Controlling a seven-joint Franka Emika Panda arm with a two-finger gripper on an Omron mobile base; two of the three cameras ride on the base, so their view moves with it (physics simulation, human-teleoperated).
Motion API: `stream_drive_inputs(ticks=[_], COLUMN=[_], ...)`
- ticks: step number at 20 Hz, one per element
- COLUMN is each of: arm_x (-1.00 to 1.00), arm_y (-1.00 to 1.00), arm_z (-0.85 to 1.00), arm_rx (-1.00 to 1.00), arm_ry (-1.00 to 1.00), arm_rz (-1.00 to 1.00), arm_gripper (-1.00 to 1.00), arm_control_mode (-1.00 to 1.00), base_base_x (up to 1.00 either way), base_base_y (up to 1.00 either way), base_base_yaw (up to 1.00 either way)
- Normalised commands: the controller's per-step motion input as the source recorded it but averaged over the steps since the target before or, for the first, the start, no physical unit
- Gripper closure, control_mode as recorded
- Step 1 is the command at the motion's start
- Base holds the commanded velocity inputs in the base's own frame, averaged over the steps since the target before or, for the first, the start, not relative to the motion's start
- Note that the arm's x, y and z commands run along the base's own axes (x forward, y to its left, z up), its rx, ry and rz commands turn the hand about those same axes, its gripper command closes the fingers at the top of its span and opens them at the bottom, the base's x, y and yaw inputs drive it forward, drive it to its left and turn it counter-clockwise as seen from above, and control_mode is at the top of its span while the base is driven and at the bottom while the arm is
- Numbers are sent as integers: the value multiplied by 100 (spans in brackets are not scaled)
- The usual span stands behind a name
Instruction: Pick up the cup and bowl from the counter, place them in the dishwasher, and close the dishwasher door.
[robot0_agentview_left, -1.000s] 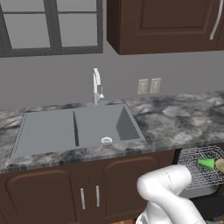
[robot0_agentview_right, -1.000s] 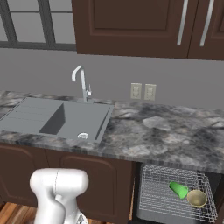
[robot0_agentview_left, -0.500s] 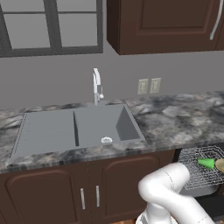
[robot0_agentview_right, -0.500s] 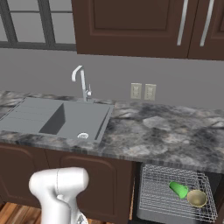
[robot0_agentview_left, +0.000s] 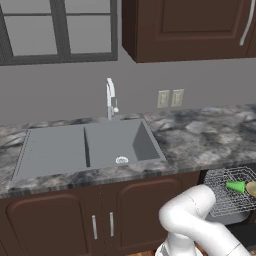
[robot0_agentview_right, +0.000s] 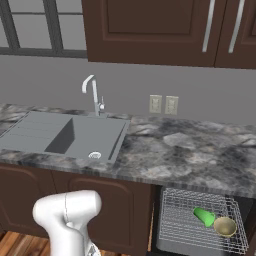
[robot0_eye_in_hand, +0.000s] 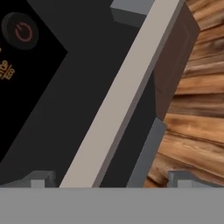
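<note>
Already the cup (robot0_agentview_right: 204, 216) lies on its side in the wire rack (robot0_agentview_right: 175, 212) of the dishwasher (robot0_agentview_right: 247, 210), and the bowl (robot0_agentview_right: 225, 226) sits just beside it, touching or nearly so — both off the counter (robot0_agentview_right: 175, 150), which carries the sink (robot0_agentview_right: 65, 134) and faucet (robot0_agentview_right: 91, 92) to the left. Against the views from a second ago nothing in the rack has shifted and the base has not driven; the arm's white elbow has barely altered its pose, and the jaws have eased the last little way apart. So the loading looks finished, and what remains, as I judge it, is the door. The hand view bears this out: the gripper (robot0_eye_in_hand: 111, 179) hangs low with its fingers (robot0_eye_in_hand: 39, 178) wide apart and clamped on nothing, looking along the dishwasher door (robot0_eye_in_hand: 78, 87) — a dark panel with a power symbol (robot0_eye_in_hand: 22, 30) at one corner — and its pale bar handle (robot0_eye_in_hand: 127, 94) runs up between the fingertips, wooden floor (robot0_eye_in_hand: 197, 109) beyond. The hand seems lined up on the handle or the door edge, ready to lift the door shut; whether it touches yet I cannot tell.
</note>
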Motion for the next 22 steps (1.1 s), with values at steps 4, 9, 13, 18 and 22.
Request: stream_drive_inputs(ticks=[4, 9, 13, 18, 22], arm_x=[74, 72, 72, 68, 63], arm_y=[-40, -37, -38, -39, -46], arm_z=[57, 60, 57, 36, 29], arm_rx=[15, 16, 12, 10, 5], arm_ry=[-11, -15, -17, -17, -18], arm_rz=[2, 3, 0, 0, 0], arm_gripper=[-100, -100, -100, -100, -100], arm_control_mode=[-100, -100, -100, -100, -100], base_base_x=[0, 0, 0, 0, 0], base_base_y=[0, 0, 0, 0, 0], base_base_yaw=[0, 0, 0, 0, 0])
